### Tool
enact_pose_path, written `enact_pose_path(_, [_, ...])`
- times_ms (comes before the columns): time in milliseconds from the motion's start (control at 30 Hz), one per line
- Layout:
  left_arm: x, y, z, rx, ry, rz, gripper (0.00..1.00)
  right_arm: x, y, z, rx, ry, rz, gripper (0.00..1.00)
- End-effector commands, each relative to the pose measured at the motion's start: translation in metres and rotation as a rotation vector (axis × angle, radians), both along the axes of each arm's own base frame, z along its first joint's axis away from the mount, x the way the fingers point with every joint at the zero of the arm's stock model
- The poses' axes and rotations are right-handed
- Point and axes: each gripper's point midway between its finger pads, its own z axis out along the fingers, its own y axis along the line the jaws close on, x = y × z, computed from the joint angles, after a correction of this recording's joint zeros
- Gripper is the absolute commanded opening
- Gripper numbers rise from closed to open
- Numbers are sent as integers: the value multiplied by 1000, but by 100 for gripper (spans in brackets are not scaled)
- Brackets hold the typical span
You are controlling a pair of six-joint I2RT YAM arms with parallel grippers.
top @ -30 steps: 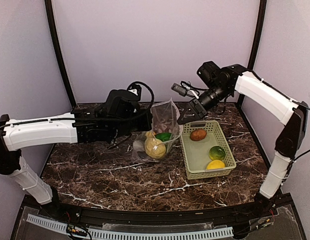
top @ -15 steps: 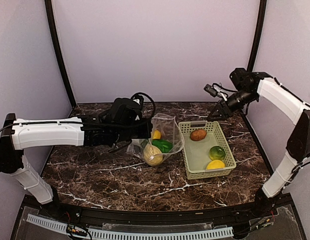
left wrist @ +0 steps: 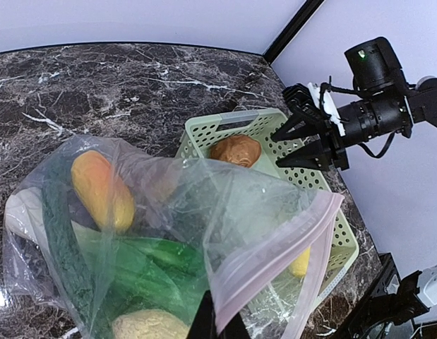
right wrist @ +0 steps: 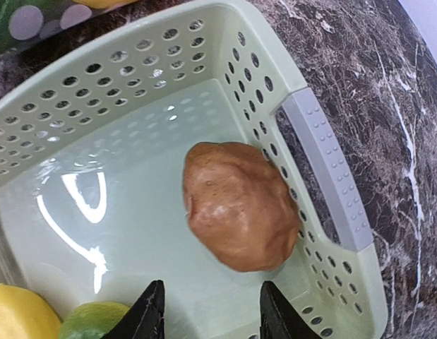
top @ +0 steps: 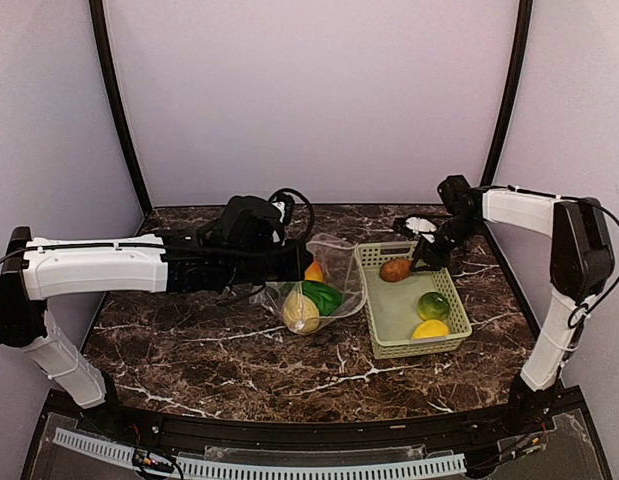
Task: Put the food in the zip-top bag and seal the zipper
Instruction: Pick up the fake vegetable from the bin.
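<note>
Lowered from up high to hover just over the tan bumpy lump (right wrist: 239, 215) in the basket (top: 373, 312), with right gripper (right wrist: 212, 311) jaws apart. Nearby, with left gripper (left wrist: 217, 319) clamped on the zip-top bag (top: 334, 262) mouth edge. Likely light, hard, knobbly; best pinched across its middle.

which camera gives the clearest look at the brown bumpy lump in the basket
The right wrist view: the lump is large, central and unobstructed, lying against the handle-end wall of the basket. The top external view shows it only small; the left wrist view shows it small too, beyond the bag.
</note>
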Motion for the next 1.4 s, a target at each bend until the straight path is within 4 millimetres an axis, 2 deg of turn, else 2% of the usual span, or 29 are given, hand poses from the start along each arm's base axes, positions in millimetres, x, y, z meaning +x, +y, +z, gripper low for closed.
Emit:
enact_pose_path(0, [-2,5,26,-39,-24,-1,1,40,0,-8,-46,-134,40,46])
enact_pose_path(67, [-2,5,26,-32,-25,0,1,46,1,-12,-47,-138,45,53])
enact_pose_path(133, [-1,5,26,-28,-25,0,1,47,3,-17,-45,-127,59,55])
enact_pose_path(233, [-2,6,23,-22,-19,1,1,45,7,-23,-31,-109,86,68])
enact_pose_path(300, [-2,7,22,-19,-17,5,1,42,10,-29,-20,-85,101,69])
enact_pose_path(700, [-1,8,19,-8,-18,9,1,26,25,-50,7,15,138,63])
enact_pose_path(1033, [-1,7,14,-14,-10,8,1,26,37,-57,18,25,124,68])
enact_pose_path(1167, [-2,7,14,-13,-9,6,1,29,41,-60,4,23,111,64])
enact_pose_path(1267, [-2,8,13,-12,-9,9,1,29,41,-55,8,22,101,57])
enact_pose_path(1367, [-2,8,12,-17,-10,10,1,23,41,-35,46,19,79,50])
